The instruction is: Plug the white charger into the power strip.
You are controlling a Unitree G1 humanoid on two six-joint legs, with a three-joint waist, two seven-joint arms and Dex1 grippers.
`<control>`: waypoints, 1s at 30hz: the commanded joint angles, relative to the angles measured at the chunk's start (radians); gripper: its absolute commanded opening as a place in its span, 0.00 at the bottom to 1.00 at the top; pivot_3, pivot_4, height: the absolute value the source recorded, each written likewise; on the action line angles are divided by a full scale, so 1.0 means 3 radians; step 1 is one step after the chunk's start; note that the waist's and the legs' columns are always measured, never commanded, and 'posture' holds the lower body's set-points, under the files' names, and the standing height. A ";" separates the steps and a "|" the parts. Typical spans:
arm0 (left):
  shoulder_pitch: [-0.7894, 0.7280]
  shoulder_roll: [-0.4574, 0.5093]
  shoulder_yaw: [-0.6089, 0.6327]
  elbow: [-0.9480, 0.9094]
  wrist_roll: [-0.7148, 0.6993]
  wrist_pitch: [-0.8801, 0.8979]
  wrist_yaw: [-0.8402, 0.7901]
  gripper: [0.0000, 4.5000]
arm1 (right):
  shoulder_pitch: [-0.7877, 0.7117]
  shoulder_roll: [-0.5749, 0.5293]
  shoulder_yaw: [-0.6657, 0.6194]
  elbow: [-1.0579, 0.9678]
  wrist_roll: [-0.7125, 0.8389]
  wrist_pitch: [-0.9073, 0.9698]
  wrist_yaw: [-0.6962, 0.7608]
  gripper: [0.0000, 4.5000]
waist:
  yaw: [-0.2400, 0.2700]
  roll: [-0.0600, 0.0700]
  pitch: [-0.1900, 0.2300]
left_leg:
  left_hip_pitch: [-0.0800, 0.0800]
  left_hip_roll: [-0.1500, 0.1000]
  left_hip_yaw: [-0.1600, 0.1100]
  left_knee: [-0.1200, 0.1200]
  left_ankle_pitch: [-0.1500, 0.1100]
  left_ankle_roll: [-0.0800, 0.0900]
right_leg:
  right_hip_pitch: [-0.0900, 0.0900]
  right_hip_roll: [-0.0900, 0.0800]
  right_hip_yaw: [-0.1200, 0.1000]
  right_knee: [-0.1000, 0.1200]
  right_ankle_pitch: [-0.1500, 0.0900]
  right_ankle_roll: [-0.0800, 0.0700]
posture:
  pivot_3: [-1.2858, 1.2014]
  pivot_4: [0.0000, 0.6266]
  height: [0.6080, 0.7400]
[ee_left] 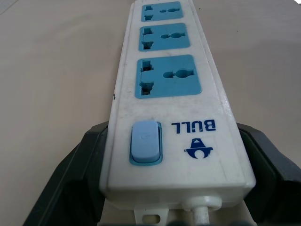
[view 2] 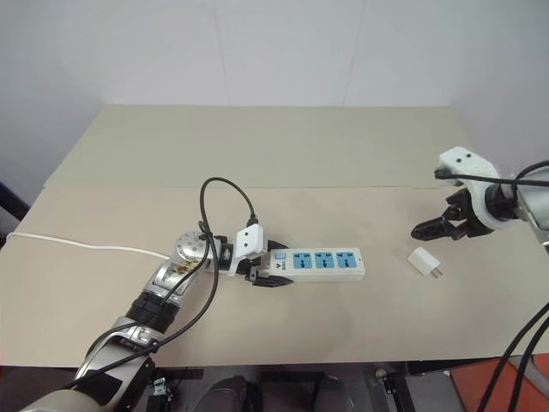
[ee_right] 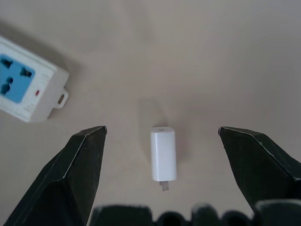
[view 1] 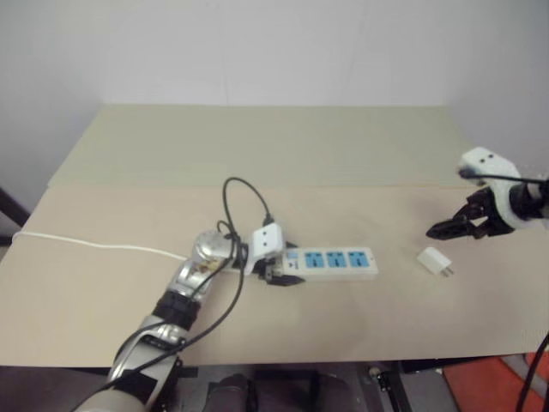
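Nearest the robot, the left gripper [view 2: 262,276] is clamped tight on the switch end of the power strip [view 2: 322,263], with one black finger [ee_left: 70,174] pressed on each long side. The strip lies flat on the table [view 2: 257,154] with its three blue socket faces up and its thin white cord [view 2: 86,245] trailing off to the robot's left. If that squeeze is not firm, the strip may slide or twist when something gets pushed into it. A bit farther to the right, the white charger [ee_right: 163,153] lies on its side on the table, apart from the strip, with its little metal prongs sticking out sideways. The right gripper [view 2: 442,225] hangs above it with its fingers spread wide and nothing in them. The charger is small and smooth, so the fingers could pinch it crooked or knock it away. Then the prongs might miss the holes.
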 commanded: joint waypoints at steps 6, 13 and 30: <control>0.0011 -0.0063 -0.0148 0.0004 -0.0068 0.0011 -0.0039 0.74 | 0.0099 0.0083 0.0093 0.0081 -0.0273 -0.0264 0.0253 1.00 | 0.0002 0.0000 0.0000 | 0.0001 0.0000 0.0000 0.0003 0.0000 0.0000 | 0.0003 0.0000 -0.0001 0.0000 0.0000 0.0000 | 0.52 0.24 1.00; 0.0062 -0.0029 -0.0164 -0.0045 -0.0072 -0.0010 -0.0036 0.74 | 0.0045 0.0311 0.0271 0.0449 -0.0547 -0.0479 0.0392 1.00 | 0.0000 0.0001 -0.0001 | 0.0003 -0.0001 0.0000 0.0004 0.0000 -0.0001 | 0.0004 0.0000 -0.0001 0.0000 0.0000 0.0000 | 0.52 0.24 1.00; 0.0194 0.0071 -0.0159 -0.0260 -0.0090 0.0079 0.0029 0.74 | -0.0253 0.0864 0.0424 0.1602 -0.1220 -0.1169 0.0690 1.00 | -0.0013 0.0004 -0.0003 | 0.0006 -0.0002 0.0001 0.0002 0.0002 -0.0004 | 0.0006 0.0001 -0.0001 0.0000 0.0000 0.0001 | 0.52 0.24 1.00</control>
